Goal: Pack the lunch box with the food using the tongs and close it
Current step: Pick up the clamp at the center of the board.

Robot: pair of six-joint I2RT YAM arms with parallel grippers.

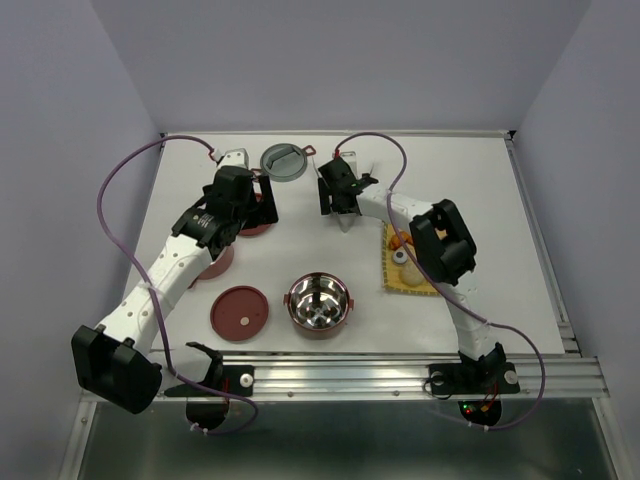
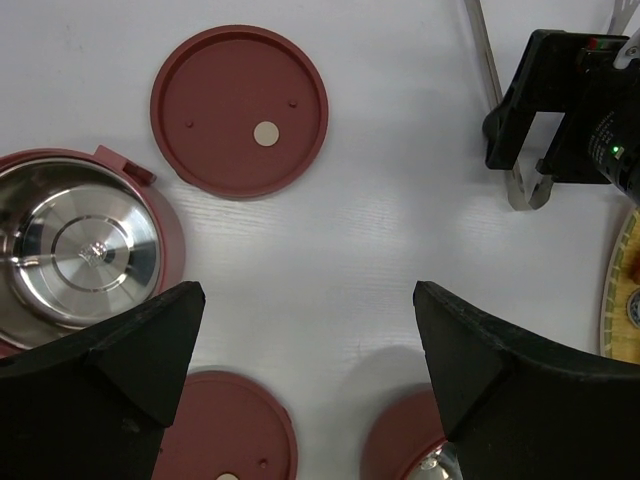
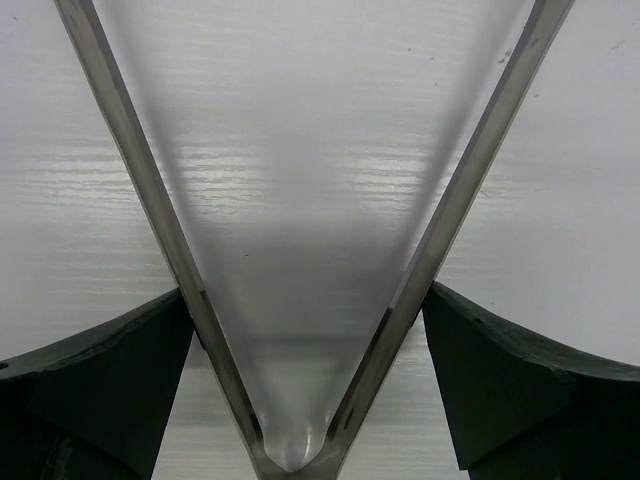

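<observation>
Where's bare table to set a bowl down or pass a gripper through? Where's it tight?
Biggest bare patch: between the yellow woven mat and the white table's right edge. Smaller one mid-table, bordered by the open steel-lined red bowl, the left arm and the right gripper. Tight: far left, where a red bowl, a flat red lid and a round grey lid crowd the left arm.

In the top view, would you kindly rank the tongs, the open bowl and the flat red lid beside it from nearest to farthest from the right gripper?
1. The tongs: inside the right gripper, far centre.
2. The open bowl: near centre.
3. The flat red lid: left of the bowl, near edge.
</observation>
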